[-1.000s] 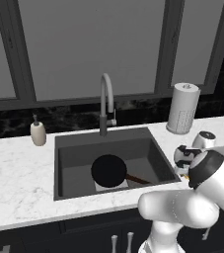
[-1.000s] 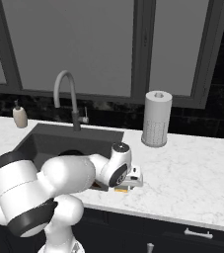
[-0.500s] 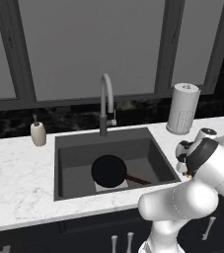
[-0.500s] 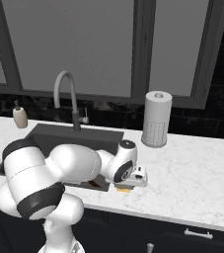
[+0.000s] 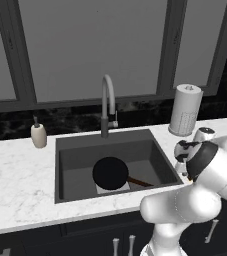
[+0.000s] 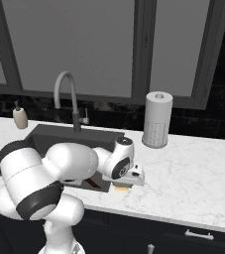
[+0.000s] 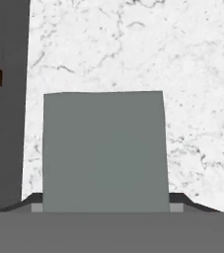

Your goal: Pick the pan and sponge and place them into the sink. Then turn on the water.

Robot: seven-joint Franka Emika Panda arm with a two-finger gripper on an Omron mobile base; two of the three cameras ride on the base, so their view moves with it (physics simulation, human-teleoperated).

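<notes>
pan [image 5: 110, 173] in sink [image 5: 80, 152] | sponge [image 6: 122, 188] on counter [image 6: 193, 168] right of sink, directly under gripper [image 6: 131, 179], between the jaws | jaws partly closed; grip cannot be told

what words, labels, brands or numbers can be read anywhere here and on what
None: no readable text anywhere.
Soap dispenser: plain cream, no label.
Paper towel roll: faint grid texture only, no print.
Faucet, pan, sink: unmarked.
Sponge under the hand: plain grey-green face, no brand.
</notes>
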